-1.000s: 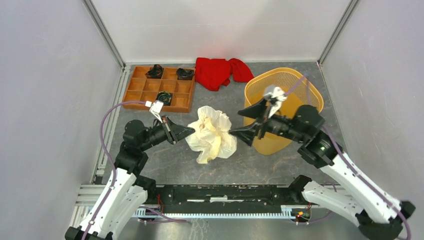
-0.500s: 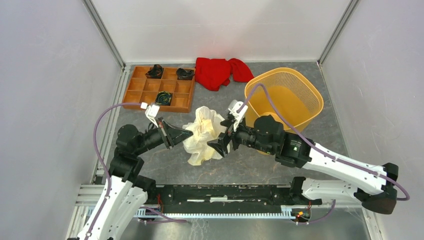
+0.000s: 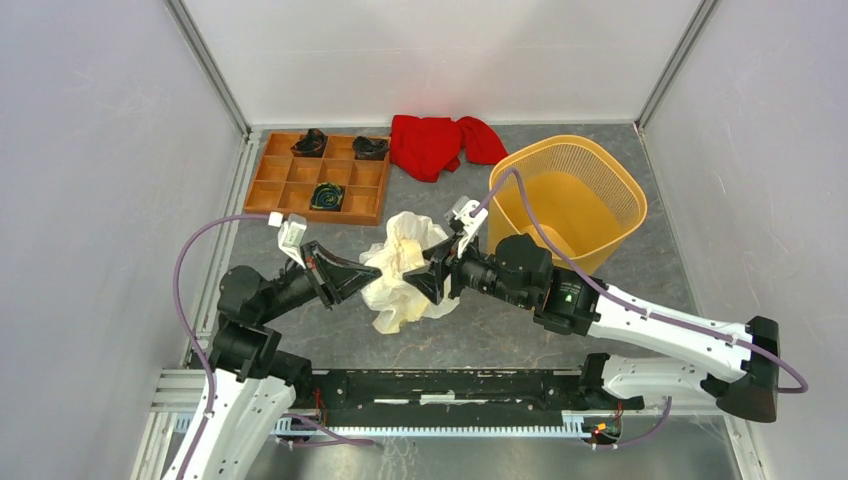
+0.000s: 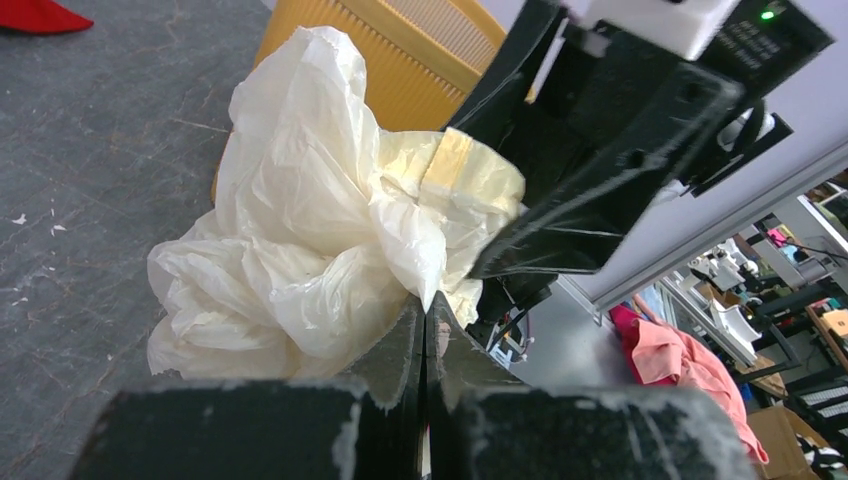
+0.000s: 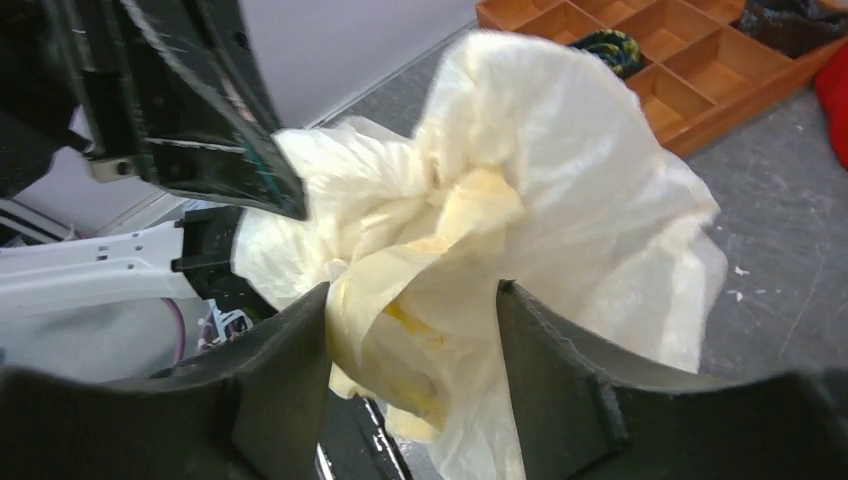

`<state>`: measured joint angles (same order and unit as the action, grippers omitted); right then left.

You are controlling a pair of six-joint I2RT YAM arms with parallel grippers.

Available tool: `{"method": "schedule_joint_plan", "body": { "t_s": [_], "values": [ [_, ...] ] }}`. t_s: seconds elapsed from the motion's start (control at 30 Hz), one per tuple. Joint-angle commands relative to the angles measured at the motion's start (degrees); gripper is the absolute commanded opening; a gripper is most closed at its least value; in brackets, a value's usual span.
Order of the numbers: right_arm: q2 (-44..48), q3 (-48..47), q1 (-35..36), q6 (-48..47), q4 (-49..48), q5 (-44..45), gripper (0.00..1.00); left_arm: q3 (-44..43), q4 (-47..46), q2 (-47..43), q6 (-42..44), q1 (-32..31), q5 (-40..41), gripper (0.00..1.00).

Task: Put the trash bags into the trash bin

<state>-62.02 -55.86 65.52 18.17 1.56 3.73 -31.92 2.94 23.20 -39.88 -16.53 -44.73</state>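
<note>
The left claw (image 3: pixel 377 269), pinched shut on a fold of the crumpled translucent cream-white plastic bag (image 3: pixel 405 262), props it up so the right claw (image 3: pixel 431 277), jaws parted, can straddle it.

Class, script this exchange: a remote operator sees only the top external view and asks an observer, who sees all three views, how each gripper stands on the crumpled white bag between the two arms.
Operator: From above, the left gripper tip is lost against the trash bag. Is it gripping?
Observer: Yes. The left wrist view shows it shut, with a fold of the bag pinched at its tip.
Operator: And the other one?
Observer: In the right wrist view the right gripper is open, its jaws apart with bunched plastic between them.
</note>
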Motion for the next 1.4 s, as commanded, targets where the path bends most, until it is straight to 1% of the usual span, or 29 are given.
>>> {"method": "schedule_joint_plan", "body": {
  "t_s": [0.0, 0.03, 0.07, 0.13, 0.17, 0.27, 0.37, 0.43, 0.47, 0.6, 0.63, 0.73, 0.8, 0.83, 0.87, 0.9, 0.93, 0.97, 1.0, 1.03, 1.17, 1.3, 1.37],
  "values": [
    [2.01, 2.68, 0.01, 6.59, -5.86, 5.23, 0.53, -3.03, -2.48, -3.03, 0.24, -0.16, -0.33, 0.02],
    [3.12, 3.79, 0.05, 6.85, -6.48, 6.38, 0.38, -3.29, -1.39, -3.99, 0.36, -0.12, 0.5, 0.02],
    [4.27, 4.9, 0.05, 6.98, -7.09, 7.6, 0.27, -3.31, -0.7, -5.03, 0.6, -0.14, 1.41, 0.02],
    [7.46, 8.51, 0.04, 7.82, -9.27, 11.43, 0.07, -3.4, 1.39, -7.07, 1.61, -0.16, 3.98, 0.03],
    [9.51, 10.7, 0.05, 8.53, -10.39, 13.21, 0.01, -3.55, 2.89, -7.88, 2.23, -0.16, 5.5, 0.04],
    [13.07, 14.29, 0.07, 8.71, -13.06, 16.5, 0.01, -4.46, 7.16, -9.53, 3.91, -0.16, 10.58, 0.05],
    [14.63, 14.46, 0.04, 7.85, -12.42, 18.15, 0.01, -5.08, 9.02, -9.86, 4.5, -0.16, 14.27, 0.14],
    [15.46, 14.78, 0.07, 7.06, -12.02, 18.92, 0.01, -5.74, 11.19, -9.24, 5.19, -0.16, 16.9, 0.23],
    [15.67, 14.98, 0.08, 6.58, -12.02, 19.01, 0.01, -6.15, 12.15, -8.52, 5.44, -0.15, 18.19, 0.31],
    [13.92, 12.67, 0.05, 4.26, -9.65, 17.79, 0.01, -10.32, 21.87, -1.91, 6.96, -0.12, 26.08, 0.44],
    [12.91, 11.43, 0.05, 4.03, -8.6, 17.42, 0.02, -11.36, 23.31, -0.05, 7.66, -0.11, 25.94, 0.48],
    [9.78, 8.78, 0.05, 4.99, -5.34, 17.32, 0.07, -13.32, 23.97, 3.52, 8.57, -0.16, 21.65, 0.62],
    [7.35, 7.23, 0.07, 9.17, -3.13, 20.61, 0.07, -13.97, 24.13, 4.39, 7.9, -0.16, 19.65, 0.71],
    [6.02, 6.03, 0.03, 13.42, -1.78, 23.85, 0.07, -13.76, 23.83, 4.6, 6.58, -0.14, 18.9, 0.76],
    [4.28, 4.74, 0.06, 17.18, 0.85, 26.31, 0.06, -12.9, 22.47, 4.88, 4.8, -0.16, 17.07, 0.79],
    [2.73, 3.15, 0.05, 19.79, 1.95, 26.56, 0.03, -11.12, 19.91, 5.37, 2.4, -0.16, 13.32, 0.82],
    [0.95, 2.2, 0.05, 21.12, 1.79, 25.96, 0.01, -8.81, 15.79, 5.77, -0.76, -0.16, 9.44, 0.87],
    [-0.8, 1.32, 0.05, 22.66, 1.92, 25.9, 0.01, -5.83, 11.53, 6.06, -4.51, -0.16, 4.67, 0.93],
    [-2.16, 0.67, 0.07, 24.38, 2.02, 25.94, 0.01, -3.32, 7.79, 6.05, -7.12, -0.24, 3.14, 0.99],
    [-3.64, 0.27, 0.05, 25.42, 1.99, 26.07, 0.01, -1.83, 6.49, 5.77, -8.2, -0.37, 2.39, 1.0],
    [-5.98, -0.37, 0.01, 29.84, 1.72, 28.4, 0.02, -1.19, 7.66, 3.39, -6.15, -1.22, 4.03, 0.99],
    [-6.53, -1.41, 0.08, 32.34, 1.89, 30.85, 0.03, -4.84, 18.07, 4.22, 0.28, -2.01, 11.85, 0.93],
    [-6.65, -1.84, 0.05, 34.43, 2.31, 31.73, 0.03, -5.29, 19.68, 5.07, 1.46, -2.58, 13.93, 0.9]
  ]
}}
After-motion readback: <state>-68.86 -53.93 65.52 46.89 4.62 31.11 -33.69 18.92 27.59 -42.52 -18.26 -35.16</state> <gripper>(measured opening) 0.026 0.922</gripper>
